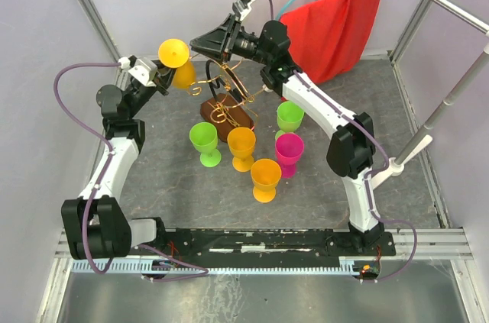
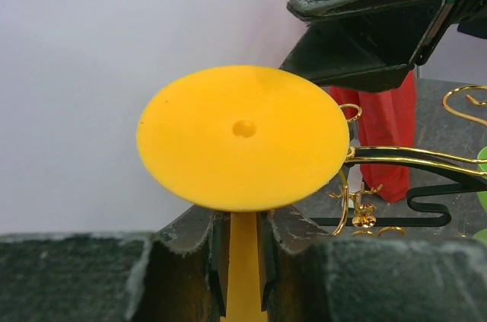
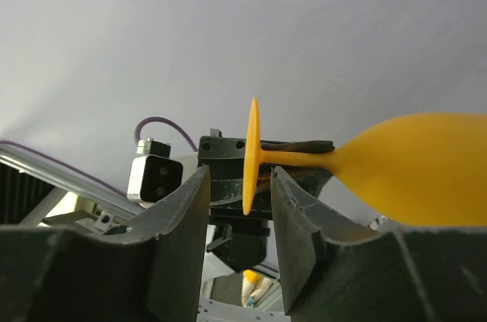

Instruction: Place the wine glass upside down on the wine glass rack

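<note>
Left wrist view: left jaws are pinching the stem of the orange wine glass point(image 2: 243, 135), foot disc uppermost. Right wrist view: right jaws are standing apart, straddling that foot's rim and gripping nothing. Overhead is showing the glass hanging just left of the wine glass rack point(image 1: 227, 113), above the bench point(image 1: 160, 178).

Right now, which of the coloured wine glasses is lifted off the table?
The yellow-orange wine glass, gripped at its stem by the left gripper beside the rack. The other five glasses, green, orange and pink, all stand on the table.
</note>
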`<state>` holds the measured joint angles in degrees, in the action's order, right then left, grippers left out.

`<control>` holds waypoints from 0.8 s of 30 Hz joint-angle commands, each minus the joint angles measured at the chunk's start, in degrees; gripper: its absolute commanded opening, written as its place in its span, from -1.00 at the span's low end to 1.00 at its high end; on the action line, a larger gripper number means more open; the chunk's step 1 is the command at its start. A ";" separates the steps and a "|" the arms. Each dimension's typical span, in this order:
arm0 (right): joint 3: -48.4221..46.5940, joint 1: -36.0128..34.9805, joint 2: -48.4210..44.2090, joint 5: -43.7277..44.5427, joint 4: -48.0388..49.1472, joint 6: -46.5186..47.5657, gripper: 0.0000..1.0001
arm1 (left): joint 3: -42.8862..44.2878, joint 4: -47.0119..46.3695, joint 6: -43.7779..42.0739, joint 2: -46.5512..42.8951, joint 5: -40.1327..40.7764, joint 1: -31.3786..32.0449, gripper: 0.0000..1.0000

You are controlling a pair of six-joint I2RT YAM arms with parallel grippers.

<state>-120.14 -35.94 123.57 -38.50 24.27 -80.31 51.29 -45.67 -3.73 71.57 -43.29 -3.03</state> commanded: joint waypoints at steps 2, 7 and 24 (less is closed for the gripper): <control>0.81 1.79 -6.33 -1.05 -4.83 8.97 -0.02 | 4.03 4.53 -3.33 -1.41 2.69 -0.49 -0.95; 0.93 3.53 -9.32 -0.44 -13.62 17.45 0.06 | 5.82 8.14 -3.76 -1.93 4.61 -2.42 -0.95; -0.81 7.06 -14.77 7.45 -41.10 42.16 0.16 | 3.46 20.25 -6.04 -0.50 -2.20 -6.82 -0.95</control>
<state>-117.56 -29.26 112.64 -34.85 -8.14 -47.66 56.62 -27.09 -8.93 69.80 -40.66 -9.69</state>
